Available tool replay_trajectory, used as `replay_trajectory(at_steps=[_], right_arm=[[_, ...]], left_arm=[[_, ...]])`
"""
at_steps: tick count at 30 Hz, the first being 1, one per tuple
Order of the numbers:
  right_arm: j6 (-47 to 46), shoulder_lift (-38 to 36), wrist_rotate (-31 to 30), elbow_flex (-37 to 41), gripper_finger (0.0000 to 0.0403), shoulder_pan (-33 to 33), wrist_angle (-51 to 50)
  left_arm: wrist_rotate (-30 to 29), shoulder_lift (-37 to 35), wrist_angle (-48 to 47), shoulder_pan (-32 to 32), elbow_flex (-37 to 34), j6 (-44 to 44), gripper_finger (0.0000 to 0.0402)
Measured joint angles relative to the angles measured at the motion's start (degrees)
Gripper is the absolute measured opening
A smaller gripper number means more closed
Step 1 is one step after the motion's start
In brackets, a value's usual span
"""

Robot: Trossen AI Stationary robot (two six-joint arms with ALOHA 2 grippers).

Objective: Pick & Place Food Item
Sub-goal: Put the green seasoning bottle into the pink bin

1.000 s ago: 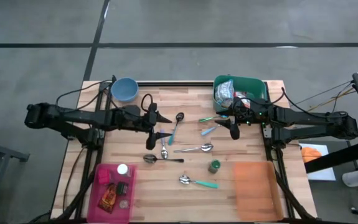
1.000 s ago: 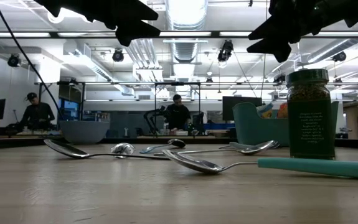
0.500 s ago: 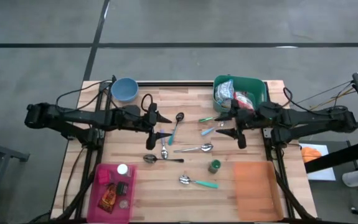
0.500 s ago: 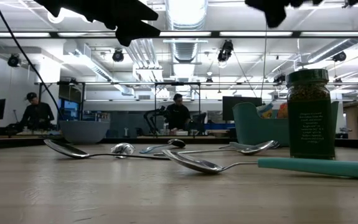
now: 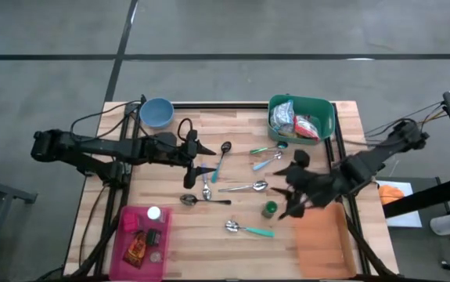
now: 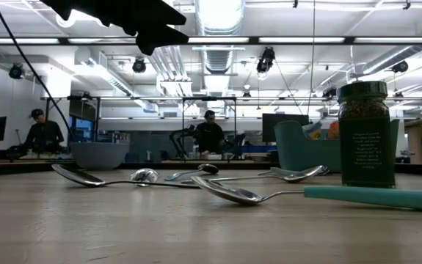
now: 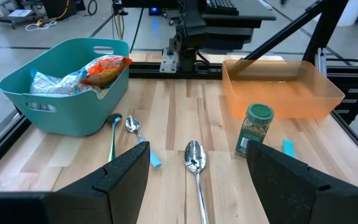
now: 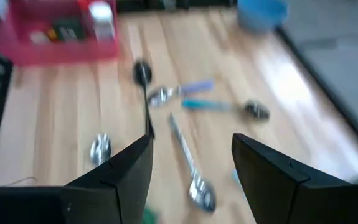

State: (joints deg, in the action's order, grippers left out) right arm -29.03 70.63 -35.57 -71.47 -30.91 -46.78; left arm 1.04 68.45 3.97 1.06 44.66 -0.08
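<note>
High view shows the change plainly: the right gripper (image 5: 293, 197), which a second ago hung beside the green bin (image 5: 324, 111) at the far right of the table, has swung toward the near side and now sits just beside the green-lidded spice jar (image 5: 269, 208), close to the orange tray (image 5: 316, 235). That reads as a turn away from the bin and toward the jar, probably the item to be picked, with the tray next to it as a likely drop place; this is a judgement only. Its fingers (image 8: 113, 186) stand apart with bare table and spoons showing between them, so it holds nothing and touches nothing I can see. Farther along, the jar (image 7: 253, 129) stands upright on the wood, untouched, just left of the tray (image 7: 281, 93). The left gripper (image 5: 196, 160) has not moved: it hovers over the spoons (image 5: 223, 150) at mid-table, fingers (image 7: 124, 177) apart and empty. Farthest off, the bin (image 7: 63, 93) holds the food packets (image 7: 104, 67), well apart from both grippers.
</note>
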Motion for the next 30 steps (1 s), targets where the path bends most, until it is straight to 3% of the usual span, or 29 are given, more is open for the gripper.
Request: replay_trajectory(at_steps=[5, 12, 16, 24, 30], right_arm=[[-14.1, 11.5, 0.0, -11.4, 0.0214, -1.2, -13.0], [-25.7, 24.0, 4.5, -25.1, 0.0221, -1.2, -27.0], [-31.0, 28.8, 8.0, -30.2, 0.0263, -1.2, -33.6], [-35.6, 33.0, 15.8, -33.3, 0.0370, -1.2, -33.9], [-36.8, 33.5, 16.1, -35.1, 0.0398, -1.1, -34.0]], left_arm=[[0.0, 0.0, 0.0, 0.0, 0.0, 0.0, 0.0269], [0.0, 0.0, 0.0, 0.0, 0.0, 0.0, 0.0269], [0.0, 0.0, 0.0, 0.0, 0.0, 0.0, 0.0269], [0.0, 0.0, -0.4, 0.0, 0.0, 0.0, 0.0269], [0.0, 0.0, -1.2, 0.0, 0.0, 0.0, 0.0269]])
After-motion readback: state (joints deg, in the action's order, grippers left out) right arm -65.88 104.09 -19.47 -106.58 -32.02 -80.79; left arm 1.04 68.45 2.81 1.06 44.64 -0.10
